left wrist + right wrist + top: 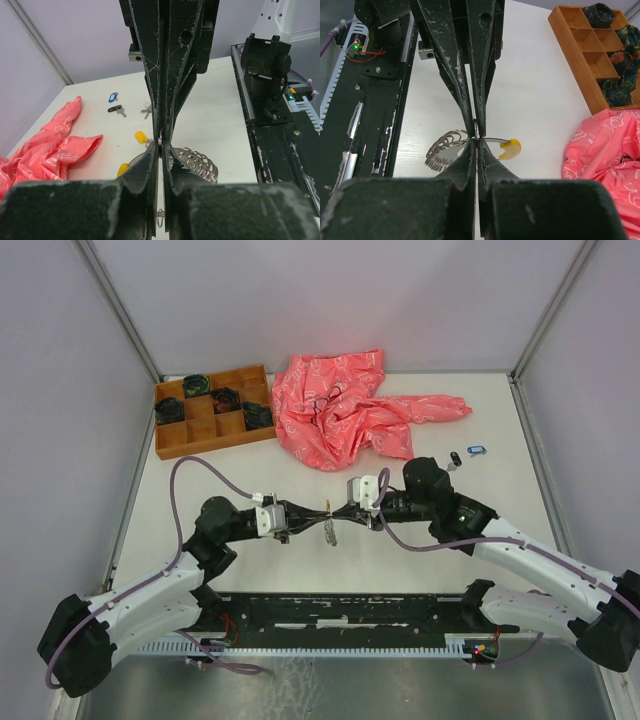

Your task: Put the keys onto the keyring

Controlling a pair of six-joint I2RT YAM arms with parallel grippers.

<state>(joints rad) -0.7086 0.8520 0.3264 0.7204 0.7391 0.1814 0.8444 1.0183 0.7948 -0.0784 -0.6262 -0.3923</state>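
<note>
Both grippers meet tip to tip above the table's middle. The keyring (328, 528), a silvery coil with a yellow segment, hangs between them. My left gripper (160, 146) is shut on its thin wire, the coil (199, 161) bulging to the right and the yellow segment (123, 169) to the left. My right gripper (476, 141) is shut on the same wire from the opposite side, coil (441, 148) on the left, yellow piece (511, 148) on the right. A yellow tag (141, 136) sits close by the tips; whether it is threaded I cannot tell. A blue-tagged key (476, 450) and a black-tagged key (455, 457) lie on the table at right.
A wooden compartment tray (200, 432) holding dark coiled bundles (196, 383) stands at the back left. A crumpled pink cloth (340, 410) lies at the back centre. Another small key (146, 111) rests near the black one. A black rail (340, 610) runs along the near edge.
</note>
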